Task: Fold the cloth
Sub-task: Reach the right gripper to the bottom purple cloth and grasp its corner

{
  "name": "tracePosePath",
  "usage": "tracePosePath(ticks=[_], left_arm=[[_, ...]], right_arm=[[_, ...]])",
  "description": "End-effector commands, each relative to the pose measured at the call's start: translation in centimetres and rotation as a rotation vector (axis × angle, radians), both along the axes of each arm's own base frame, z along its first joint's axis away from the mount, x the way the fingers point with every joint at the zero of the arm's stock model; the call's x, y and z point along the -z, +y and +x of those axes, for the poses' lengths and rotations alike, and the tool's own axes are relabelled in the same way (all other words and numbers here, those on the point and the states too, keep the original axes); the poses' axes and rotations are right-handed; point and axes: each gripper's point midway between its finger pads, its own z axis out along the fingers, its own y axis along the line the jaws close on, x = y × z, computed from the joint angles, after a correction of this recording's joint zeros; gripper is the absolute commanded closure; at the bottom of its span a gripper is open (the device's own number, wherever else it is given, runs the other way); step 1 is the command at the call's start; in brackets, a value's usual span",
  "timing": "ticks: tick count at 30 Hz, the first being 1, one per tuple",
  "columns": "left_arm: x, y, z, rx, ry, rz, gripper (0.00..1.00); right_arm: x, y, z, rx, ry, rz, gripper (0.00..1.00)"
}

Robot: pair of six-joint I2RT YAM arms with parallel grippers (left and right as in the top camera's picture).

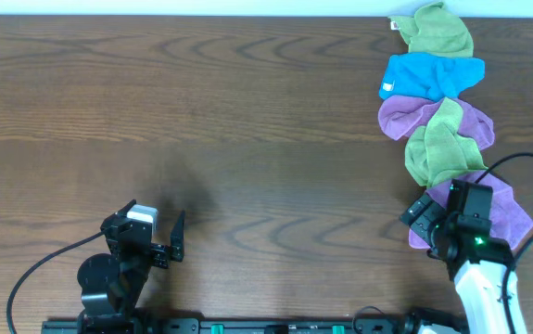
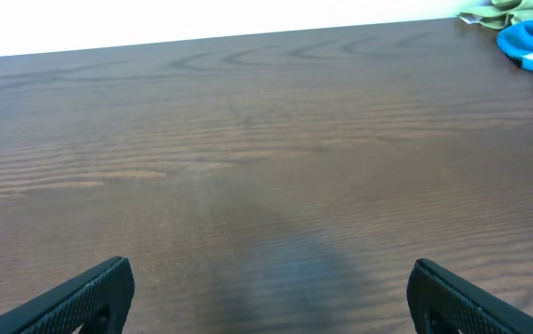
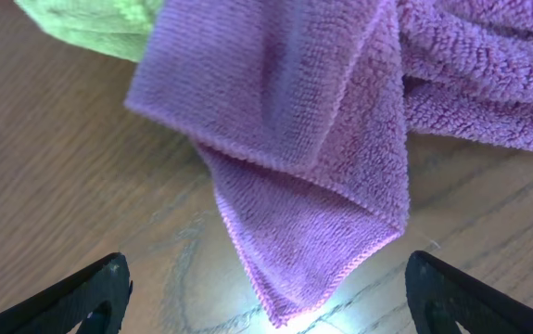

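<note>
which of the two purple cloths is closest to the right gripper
The lower purple cloth, beside the right gripper; the other purple one lies farther up, next to the blue cloth.

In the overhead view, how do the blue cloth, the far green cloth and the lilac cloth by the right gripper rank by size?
1. Lilac cloth, widest, though the right gripper hides part.
2 and 3. Blue cloth and far green cloth look alike; not ranked.
</note>
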Motion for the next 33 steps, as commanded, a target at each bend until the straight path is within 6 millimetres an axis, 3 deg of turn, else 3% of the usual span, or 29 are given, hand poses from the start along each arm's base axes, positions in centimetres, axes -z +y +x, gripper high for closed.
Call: tracePosePath(ticks=[1,6,14,18,21,24,29,33], left_arm=[[0.9,-0.1,0.0,0.007,0.013,0.016,0.05],[0.9,-0.1,0.0,0.008,0.013,0.016,0.05],[0.9,-0.1,0.0,0.007,0.013,0.016,0.05],[0.9,-0.1,0.0,0.007,0.013,0.016,0.05],[0.9,-0.1,0.0,0.007,0.013,0.016,0.05],[0.9,-0.1,0.0,0.007,0.013,0.016,0.05],[0.9,-0.1,0.0,0.007,0.013,0.016,0.05],[0.9,-0.1,0.0,0.007,0.013,0.016,0.05]], right_arm=[[-1.0,-1.2,0.8,0.055,-0.039,-0.02,0.05],[-1.5,-3.3,1.0,0.137,-0.075,-0.041,0.11],[-0.7,-3.9,2.5,0.15,-0.1,-0.015,0.25],[0.3,-3.2,3.2,0.128,-0.089,0.035,0.43],[1.0,-3.3,3.2,0.129,-0.067,0.04,0.48],[1.7,-3.2,3.1,0.129,-0.047,0.046,0.62],[1.6,-3.0,3.3,0.123,-0.052,0.059,0.71],[1.2,-3.0,3.6,0.121,-0.058,0.062,0.89]])
